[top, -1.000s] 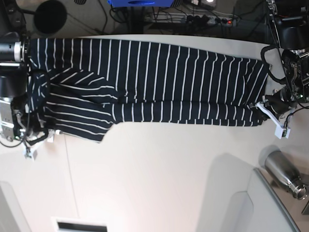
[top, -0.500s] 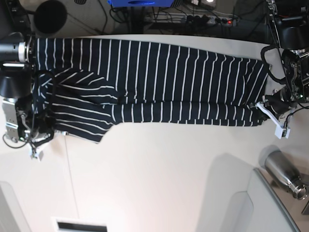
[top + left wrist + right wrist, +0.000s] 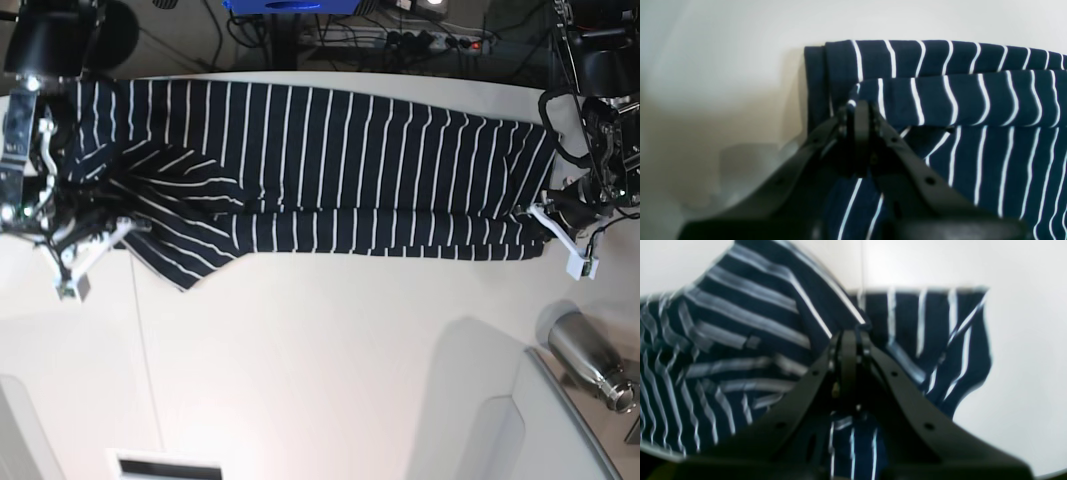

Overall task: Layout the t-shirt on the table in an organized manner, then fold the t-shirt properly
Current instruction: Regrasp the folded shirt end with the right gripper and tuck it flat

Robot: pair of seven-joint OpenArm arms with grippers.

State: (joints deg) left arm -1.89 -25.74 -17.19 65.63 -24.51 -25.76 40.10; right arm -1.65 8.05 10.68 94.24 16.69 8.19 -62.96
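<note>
Right pincer [image 3: 850, 335] is now clamping the t-shirt [image 3: 330, 170] sleeve end, lifting it; left pincer [image 3: 858, 106] is gripping the hem; folding on bench [image 3: 330, 370] is barely starting.

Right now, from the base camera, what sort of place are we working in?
Most likely a robotics lab or test workshop, not a home. The white table carrying the t-shirt has loose cables and a power strip behind its far edge, and a steel bottle stands by a grey panel.
</note>
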